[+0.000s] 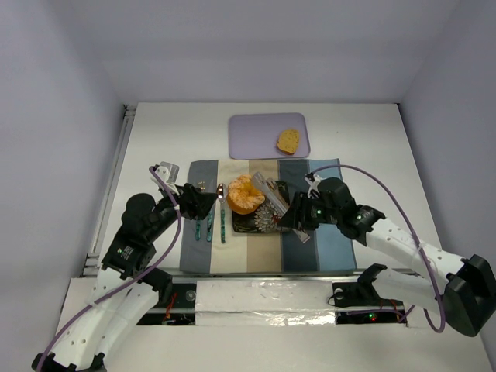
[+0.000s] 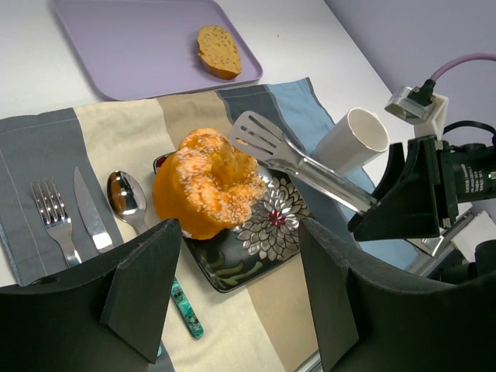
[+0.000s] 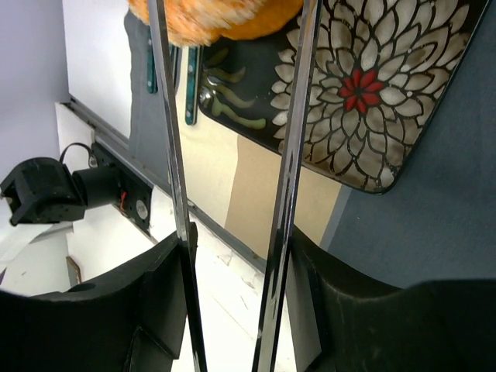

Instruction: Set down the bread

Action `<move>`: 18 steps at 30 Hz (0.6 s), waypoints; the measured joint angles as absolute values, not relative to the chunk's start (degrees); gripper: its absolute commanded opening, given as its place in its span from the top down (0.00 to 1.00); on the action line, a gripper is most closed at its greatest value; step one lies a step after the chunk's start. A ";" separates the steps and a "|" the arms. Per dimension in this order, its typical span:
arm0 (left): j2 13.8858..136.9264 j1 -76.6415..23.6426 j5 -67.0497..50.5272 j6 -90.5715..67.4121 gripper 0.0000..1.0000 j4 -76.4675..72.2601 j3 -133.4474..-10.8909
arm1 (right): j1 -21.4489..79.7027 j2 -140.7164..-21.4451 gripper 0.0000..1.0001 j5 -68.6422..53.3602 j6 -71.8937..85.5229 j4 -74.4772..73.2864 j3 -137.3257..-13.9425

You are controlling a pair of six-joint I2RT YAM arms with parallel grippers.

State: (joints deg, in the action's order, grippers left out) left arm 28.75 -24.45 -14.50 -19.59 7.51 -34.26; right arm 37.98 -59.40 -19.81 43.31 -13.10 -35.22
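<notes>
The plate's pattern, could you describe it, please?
The plate is dark with a white-petalled flower and red centre, clearest in the right wrist view.

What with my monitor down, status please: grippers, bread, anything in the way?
Left gripper open, empty, near the cutlery. Right gripper part open, holding tongs, over the plate. Bread on tray. Pastry beside tongs; nothing seen blocking bread.

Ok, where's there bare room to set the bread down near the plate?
The plate's flowered right part is bare, between the pastry and the cup. The tray left of the bread is bare too. Crowded: the mat left of the plate, with fork, knife and spoon, and above the plate, where the right gripper holds tongs.
</notes>
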 measured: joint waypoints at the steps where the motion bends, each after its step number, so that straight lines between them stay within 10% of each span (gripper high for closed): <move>1: 28.75 -24.45 -14.50 -19.59 0.41 7.51 -34.24 | 37.98 -59.27 0.48 -19.40 43.20 -13.45 -35.64; 18: 26.85 -24.45 -14.74 -19.57 0.41 7.53 -34.24 | 29.61 -78.30 0.53 -6.09 37.28 -20.71 -59.16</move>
State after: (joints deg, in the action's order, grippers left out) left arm 26.85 -24.45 -14.74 -19.57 7.53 -34.24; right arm 29.61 -78.30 -6.09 37.28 -20.71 -59.16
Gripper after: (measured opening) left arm 0.591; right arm 0.473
